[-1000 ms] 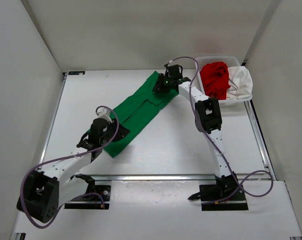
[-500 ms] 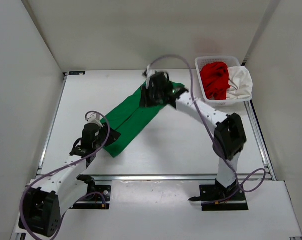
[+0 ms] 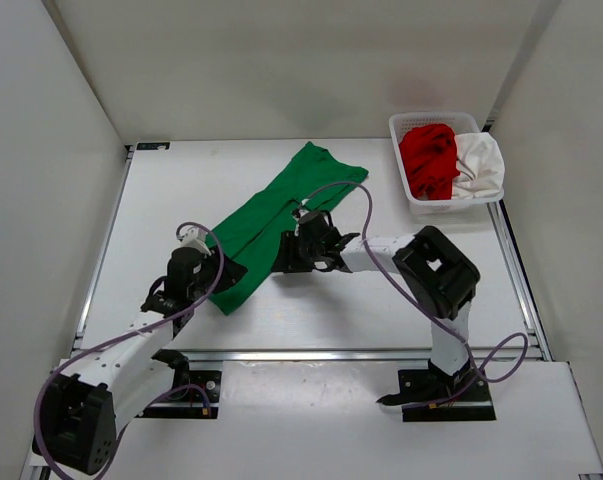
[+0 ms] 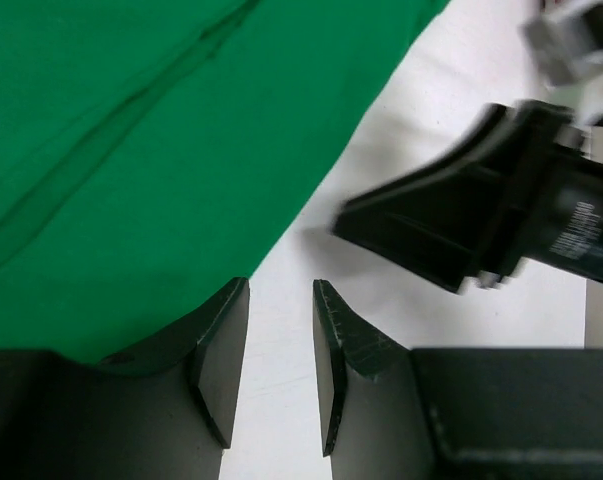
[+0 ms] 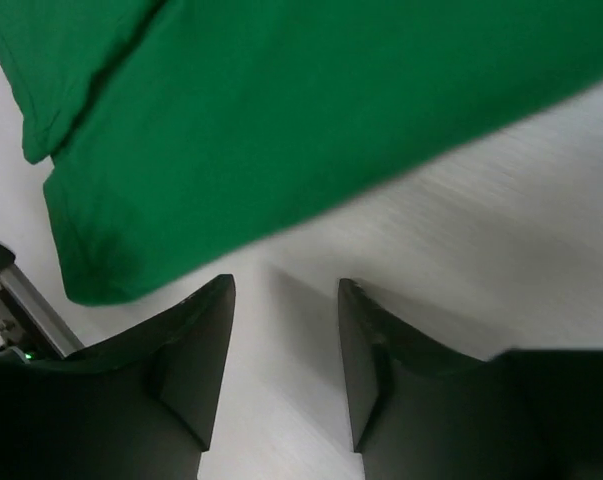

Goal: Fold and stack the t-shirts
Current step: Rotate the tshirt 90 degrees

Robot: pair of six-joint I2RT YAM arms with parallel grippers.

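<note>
The left gripper [image 4: 280, 288] has its fingers [image 4: 221, 345] parted and isn't pinching anything. All that shows in the gap is bare white table [image 4: 421, 90]. The hem of the green t-shirt [image 4: 181, 130] runs right along the outside of one finger, though it's hard to say if it actually touches.

Same deal with the right gripper [image 5: 286, 285]: the fingers [image 5: 196, 340] are spread wide and let go, with only tabletop between them. The green cloth sits just past the tips, and one folded corner shows off to the side. That view is a bit motion-blurred.

From the top camera the two grippers sit low on opposite sides of the shirt's near half. The left one is at the near-left corner and the right one is along the right-hand edge, roughly mid-table. The right one also shows up as a dark blurry shape in the left wrist view, so they're pretty close to each other.

The green t-shirt lies flat as a long narrow strip, running diagonally from near the left arm up toward the far middle of the table. The red t-shirt [image 3: 429, 160] and white t-shirt [image 3: 481, 165] are bunched side by side in the white basket [image 3: 446, 204] at the far right corner, well apart from both grippers.
</note>
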